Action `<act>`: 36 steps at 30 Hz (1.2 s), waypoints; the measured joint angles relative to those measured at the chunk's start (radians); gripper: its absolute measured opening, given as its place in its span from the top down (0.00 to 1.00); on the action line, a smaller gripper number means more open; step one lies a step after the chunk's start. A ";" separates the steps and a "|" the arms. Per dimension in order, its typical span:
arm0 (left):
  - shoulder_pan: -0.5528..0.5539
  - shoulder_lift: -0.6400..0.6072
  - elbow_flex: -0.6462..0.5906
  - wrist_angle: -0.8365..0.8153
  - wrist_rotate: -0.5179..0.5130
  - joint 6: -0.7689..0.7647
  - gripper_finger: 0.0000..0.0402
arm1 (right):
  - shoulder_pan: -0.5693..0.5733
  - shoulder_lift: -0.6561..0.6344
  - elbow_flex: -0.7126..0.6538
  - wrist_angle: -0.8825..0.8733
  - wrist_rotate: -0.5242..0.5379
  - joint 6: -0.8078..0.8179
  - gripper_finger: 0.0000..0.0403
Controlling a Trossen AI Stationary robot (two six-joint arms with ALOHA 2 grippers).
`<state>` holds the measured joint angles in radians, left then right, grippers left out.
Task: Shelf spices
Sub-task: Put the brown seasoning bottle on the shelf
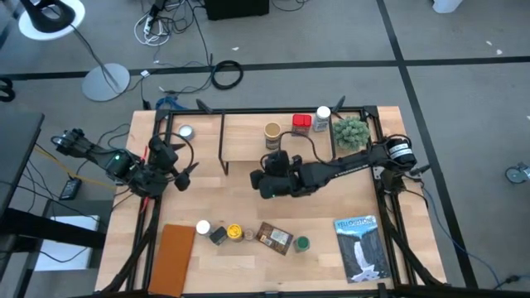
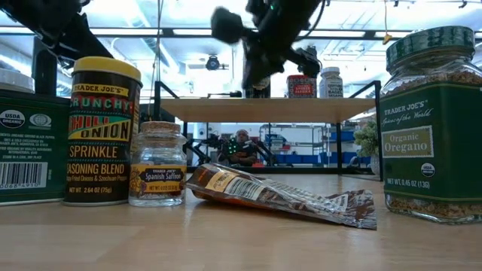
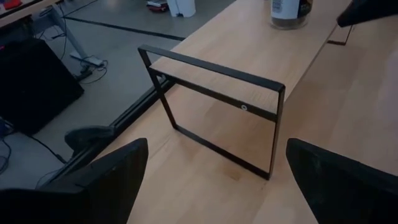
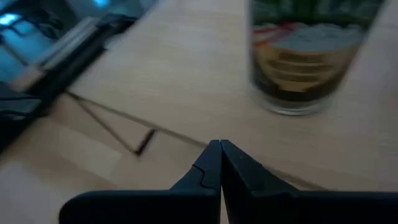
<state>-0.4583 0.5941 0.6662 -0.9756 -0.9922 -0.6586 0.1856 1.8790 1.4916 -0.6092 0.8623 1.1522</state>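
The shelf (image 1: 248, 141) stands at the table's far side, its plank (image 2: 263, 109) on thin black legs (image 3: 211, 118). On it stand a tan-topped jar (image 1: 272, 132), a red-topped jar (image 1: 301, 124) and a white-topped bottle (image 1: 323, 118). More spices lie in a row near the table's front: a white-topped jar (image 1: 203, 227), a yellow-topped jar (image 1: 235, 232), a brown packet (image 1: 275, 237) and a green-topped jar (image 1: 302, 243). My right gripper (image 1: 263, 175) is shut (image 4: 221, 152) and empty, hanging by the shelf's near edge with a jar (image 4: 305, 56) ahead of it. My left gripper (image 3: 211, 186) is open and empty, left of the shelf.
A small silver tin (image 1: 185, 132) sits left of the shelf and a green plant (image 1: 351, 131) right of it. A flat brown board (image 1: 174, 257) lies at the near left, a blue-and-white book (image 1: 362, 247) at the near right. Bare wood lies between the shelf and the near row.
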 joint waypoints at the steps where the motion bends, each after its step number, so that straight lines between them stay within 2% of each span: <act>1: 0.000 0.000 0.000 -0.004 0.000 0.000 0.03 | -0.005 0.000 0.000 -0.010 -0.001 0.005 1.00; 12: 0.000 0.000 0.000 -0.029 -0.001 0.000 0.03 | -0.103 0.000 0.000 -0.015 -0.057 -0.033 1.00; 25: 0.000 0.000 0.000 -0.029 -0.025 0.001 0.03 | -0.210 -0.001 0.000 0.023 -0.128 -0.164 1.00; 36: 0.000 0.000 0.000 -0.028 -0.025 0.001 0.03 | -0.208 -0.001 0.000 0.089 -0.133 -0.213 1.00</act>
<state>-0.4583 0.5941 0.6662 -1.0035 -1.0173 -0.6579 -0.0223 1.8782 1.4914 -0.5205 0.7296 0.9388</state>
